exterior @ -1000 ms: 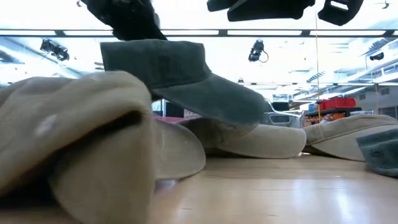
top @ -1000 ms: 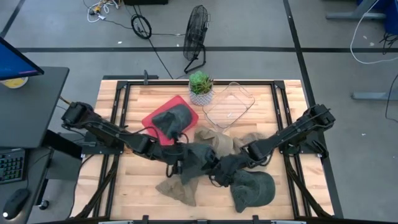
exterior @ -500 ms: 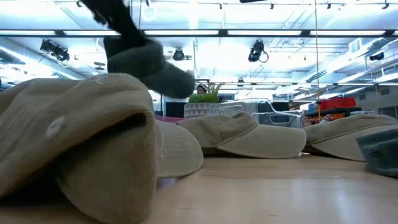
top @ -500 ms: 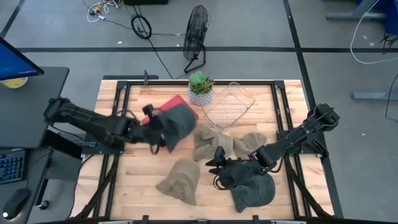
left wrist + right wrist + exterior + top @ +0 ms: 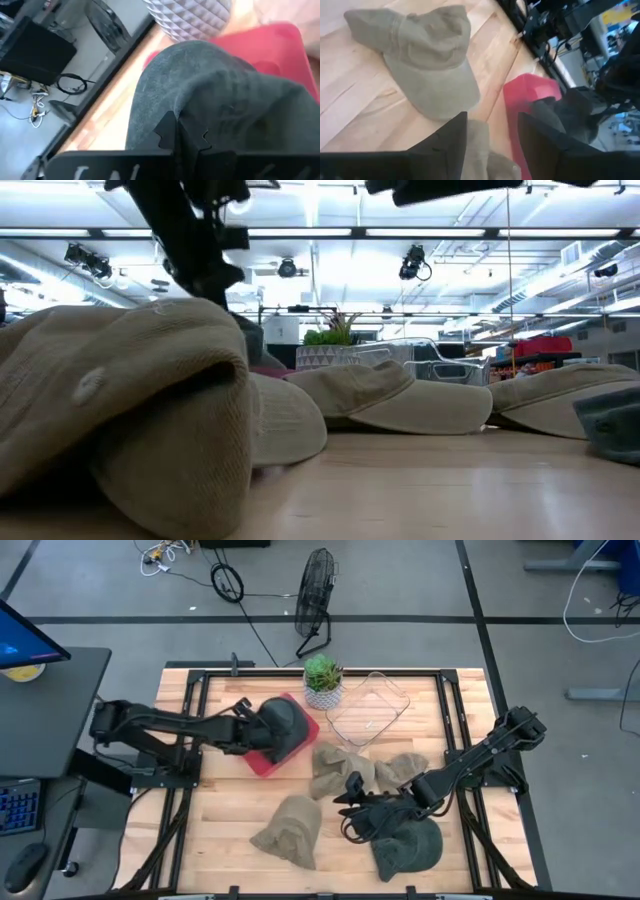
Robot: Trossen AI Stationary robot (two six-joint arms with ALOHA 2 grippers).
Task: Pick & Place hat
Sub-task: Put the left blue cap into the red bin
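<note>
My left gripper (image 5: pixel 250 732) is over the red tray (image 5: pixel 262 762), at the table's far left, and is shut on a dark grey hat (image 5: pixel 282 725) that covers most of the tray. The left wrist view shows the hat (image 5: pixel 210 85) filling the picture above the shut fingers. My right gripper (image 5: pixel 350 802) hovers open near the table's middle, beside a dark green hat (image 5: pixel 408 843) lying flat near the near edge. In the right wrist view its fingers (image 5: pixel 452 137) are spread and hold nothing. In the low view a tan hat hides the dark grey hat. My left gripper (image 5: pixel 186 135) pinches the dark grey hat's cloth at its left-hand edge (image 5: pixel 165 107) between its two fingers, coming at a slant from the table's left. The hat lies low over the red tray (image 5: pixel 280 37). I cannot tell whether one layer or several are held.
Three tan hats lie on the wood: one near the near edge (image 5: pixel 290 830) and two in the middle (image 5: pixel 335 770) (image 5: pixel 400 770). A potted plant (image 5: pixel 322 680) and a clear plastic tray (image 5: pixel 368 710) stand at the far edge. Bare wood shows at the near left.
My left gripper has carried the dark grey hat from the table's middle toward the far left and brought it over the red tray, staying shut on it. The right gripper has moved slightly toward the far edge.
</note>
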